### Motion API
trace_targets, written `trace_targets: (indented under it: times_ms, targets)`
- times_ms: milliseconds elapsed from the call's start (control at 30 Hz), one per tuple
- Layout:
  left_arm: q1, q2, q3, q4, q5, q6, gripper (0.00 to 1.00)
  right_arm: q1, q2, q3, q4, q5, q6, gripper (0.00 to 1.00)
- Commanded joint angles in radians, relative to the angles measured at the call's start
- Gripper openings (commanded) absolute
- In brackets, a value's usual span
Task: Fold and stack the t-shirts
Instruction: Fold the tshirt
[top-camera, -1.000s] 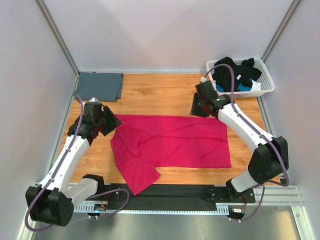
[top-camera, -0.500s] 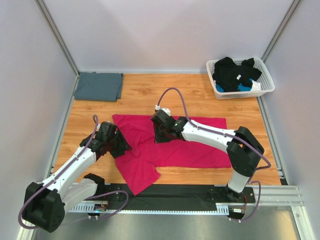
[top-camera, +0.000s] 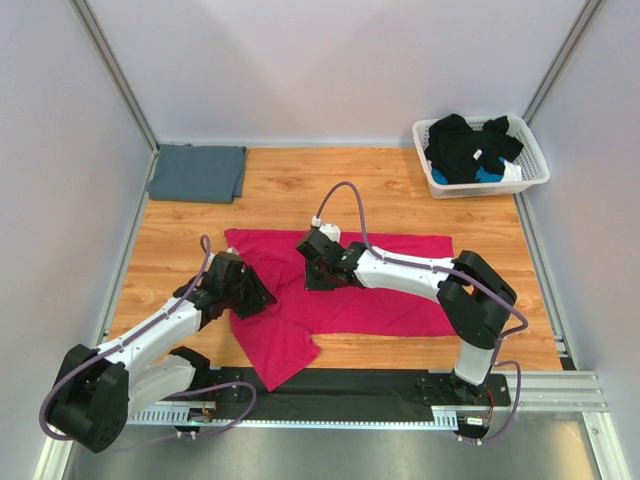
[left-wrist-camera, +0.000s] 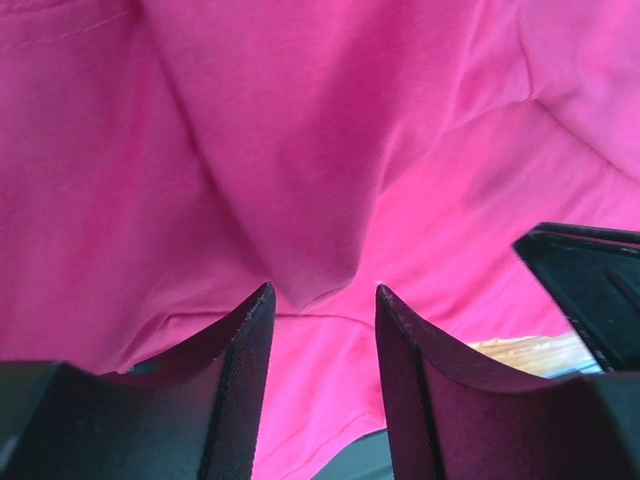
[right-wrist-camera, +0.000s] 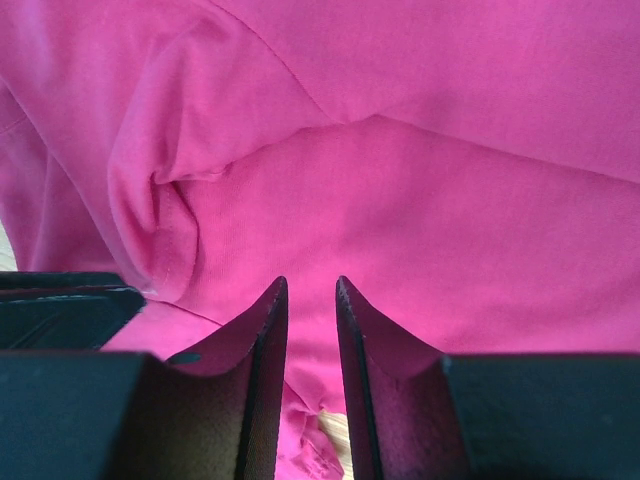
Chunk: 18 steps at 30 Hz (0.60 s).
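Wooden table (top-camera: 330, 190) is boxed in by plain pale walls (top-camera: 330, 70) with metal corner posts (top-camera: 115, 75); a black strip (top-camera: 340, 383) is laid along the near edge. Pink shirt (top-camera: 390, 290) is spread across the middle, rumpled at its left end. Grey shirt (top-camera: 198, 172) is folded flat at the far left corner. White basket (top-camera: 535, 165) of dark clothes is set at the far right corner. Left gripper (left-wrist-camera: 322, 290) is held over the pink cloth with fingers apart; right gripper (right-wrist-camera: 311, 282) likewise, with only a narrow gap and nothing pinched.
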Motion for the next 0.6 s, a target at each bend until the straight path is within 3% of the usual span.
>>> trace_targets:
  times_ms: [0, 133, 367, 467, 500, 567]
  targets:
    - [-0.014, 0.023, 0.003, 0.095, 0.002, -0.018, 0.51, 0.010, 0.020, 0.015, 0.057, 0.034, 0.037, 0.27]
    - [-0.020, 0.061, 0.009, 0.094, 0.000, -0.019, 0.43, 0.008, 0.037, 0.029, 0.071, 0.030, 0.053, 0.27]
    - [-0.021, 0.080, 0.010, 0.095, -0.003, -0.019, 0.38, 0.008, 0.069, 0.056, 0.102, 0.025, 0.060, 0.27]
    - [-0.021, 0.070, 0.007, 0.092, -0.006, -0.019, 0.16, 0.013, 0.091, 0.066, 0.122, 0.016, 0.073, 0.27]
    - [-0.023, 0.063, 0.012, 0.095, -0.006, -0.019, 0.03, 0.015, 0.100, 0.069, 0.126, 0.013, 0.076, 0.27]
    - [-0.021, 0.026, 0.030, 0.064, -0.018, -0.018, 0.00, 0.015, 0.109, 0.072, 0.132, 0.001, 0.082, 0.27]
